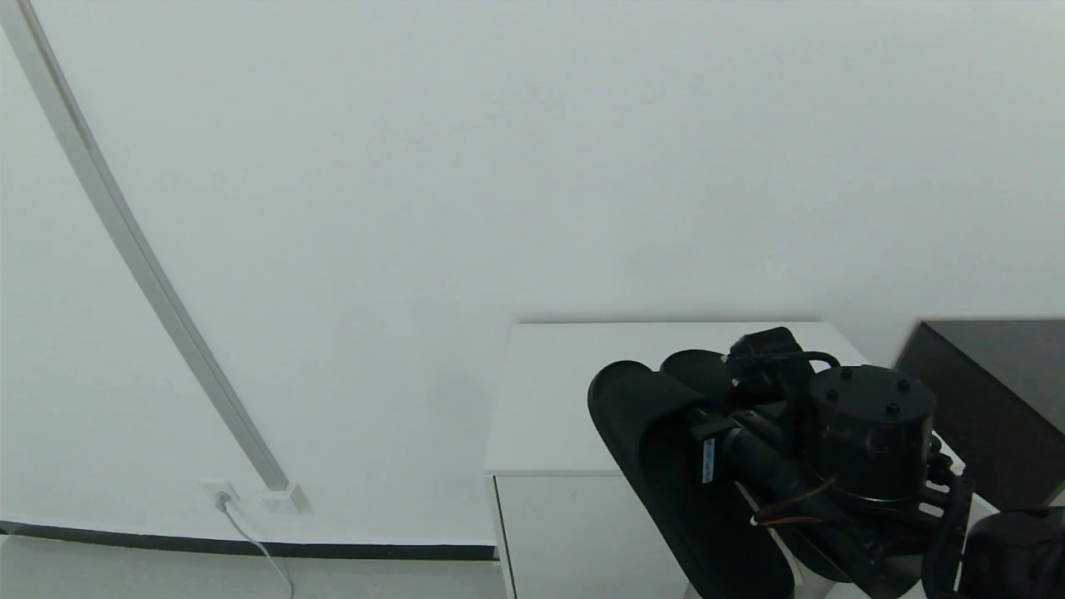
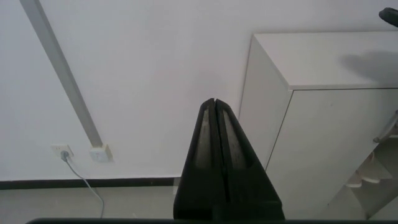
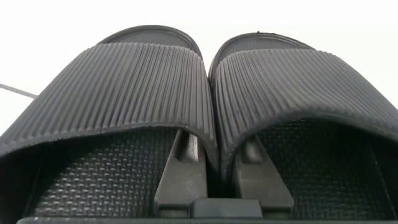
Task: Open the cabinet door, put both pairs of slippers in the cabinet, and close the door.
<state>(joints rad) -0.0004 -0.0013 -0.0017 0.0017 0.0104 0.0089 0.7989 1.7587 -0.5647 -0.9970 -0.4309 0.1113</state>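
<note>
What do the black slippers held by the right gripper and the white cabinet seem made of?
The slippers look like moulded rubber or foam, matte black: ribbed straps, textured footbeds. The cabinet is probably laminated or painted board, smooth white: flat panels, crisp edges, no visible grain.

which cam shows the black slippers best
The right wrist view: both black slippers sit side by side up close, pinched by the right end effector. The head view shows them side-on over the cabinet; the left wrist view catches a dark tip, likely theirs.
</note>
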